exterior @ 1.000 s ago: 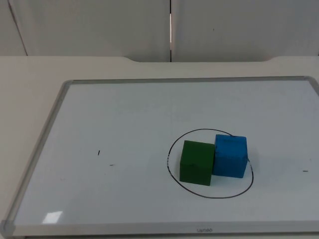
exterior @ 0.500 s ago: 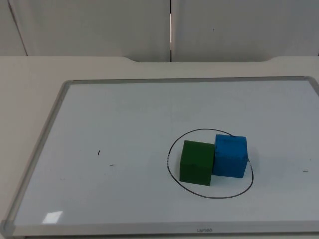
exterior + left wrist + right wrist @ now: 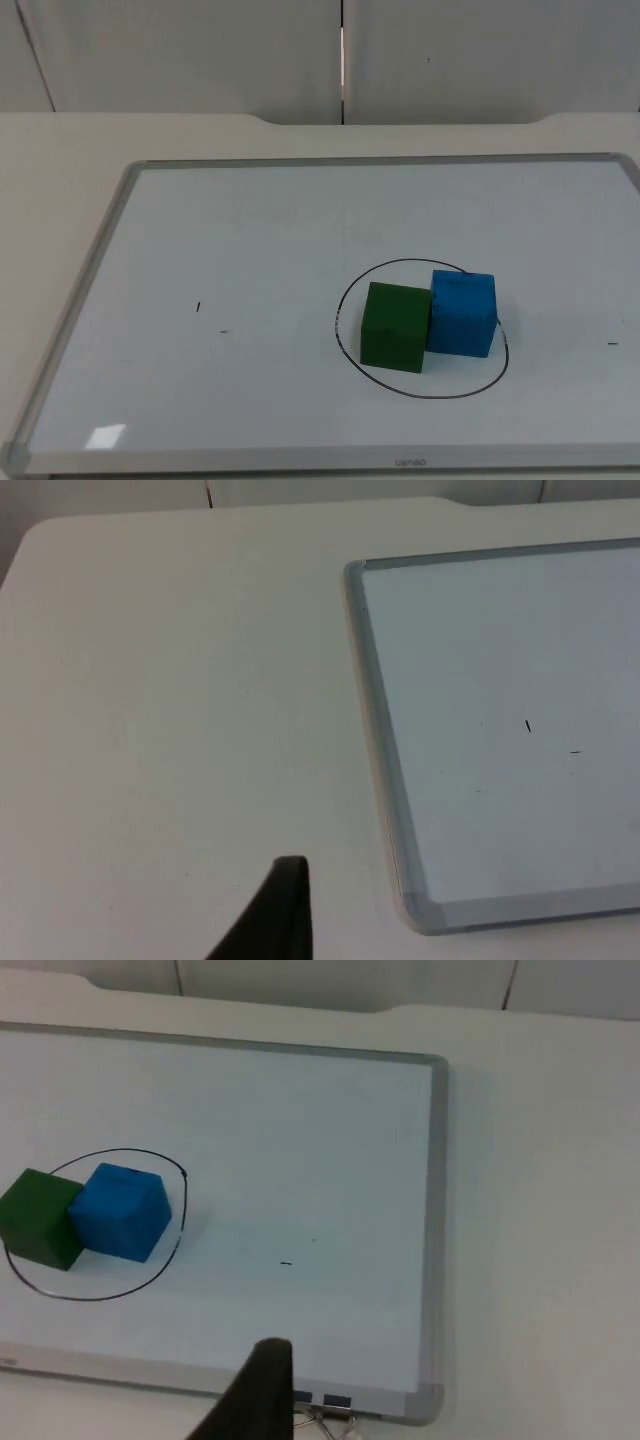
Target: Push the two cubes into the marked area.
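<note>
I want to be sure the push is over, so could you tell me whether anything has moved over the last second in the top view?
Nothing visibly changed. The green cube and blue cube sit touching inside the drawn circle on the whiteboard, exactly where they were a second ago.

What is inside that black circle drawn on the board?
A green cube and a blue cube stand touching inside the drawn circle on the whiteboard. The blue cube covers part of the line, so whether it crosses it cannot be seen.
</note>
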Controlling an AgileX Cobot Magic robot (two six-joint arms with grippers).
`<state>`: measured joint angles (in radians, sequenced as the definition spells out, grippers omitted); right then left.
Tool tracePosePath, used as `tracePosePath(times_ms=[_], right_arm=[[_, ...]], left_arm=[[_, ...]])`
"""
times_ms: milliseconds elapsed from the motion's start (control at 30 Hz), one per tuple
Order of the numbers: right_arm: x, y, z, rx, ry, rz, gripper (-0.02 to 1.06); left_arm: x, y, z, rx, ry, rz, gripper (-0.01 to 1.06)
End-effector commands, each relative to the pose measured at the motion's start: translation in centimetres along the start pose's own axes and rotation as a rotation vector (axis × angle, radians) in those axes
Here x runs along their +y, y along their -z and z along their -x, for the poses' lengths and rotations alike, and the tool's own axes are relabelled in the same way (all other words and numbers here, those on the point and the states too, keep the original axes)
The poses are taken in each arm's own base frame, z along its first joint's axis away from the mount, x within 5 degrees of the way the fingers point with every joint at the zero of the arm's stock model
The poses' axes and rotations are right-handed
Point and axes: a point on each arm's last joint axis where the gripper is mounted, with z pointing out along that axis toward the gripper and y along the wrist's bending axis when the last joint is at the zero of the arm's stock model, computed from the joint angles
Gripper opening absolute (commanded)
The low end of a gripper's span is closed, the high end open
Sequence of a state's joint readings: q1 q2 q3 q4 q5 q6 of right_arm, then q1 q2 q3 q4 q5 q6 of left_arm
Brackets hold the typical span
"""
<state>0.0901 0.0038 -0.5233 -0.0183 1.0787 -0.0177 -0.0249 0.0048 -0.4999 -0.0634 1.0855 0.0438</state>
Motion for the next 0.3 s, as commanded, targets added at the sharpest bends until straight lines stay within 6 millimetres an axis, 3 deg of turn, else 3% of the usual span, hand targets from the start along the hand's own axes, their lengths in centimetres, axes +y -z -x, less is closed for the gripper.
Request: tracePosePath(times_ms=[0,267], right_arm=[[0.05,-0.11,-0.15,0.003,-0.017,-0.031,1.05],[0.08,-0.1,-0.15,0.004,-0.033,-0.062,1.05]], left_arm=[[0.03,-0.07,-0.04,-0.011,0.004,0.006,1.05],[0.02,-0.1,-0.03,-0.011,0.03,0.056,1.05]])
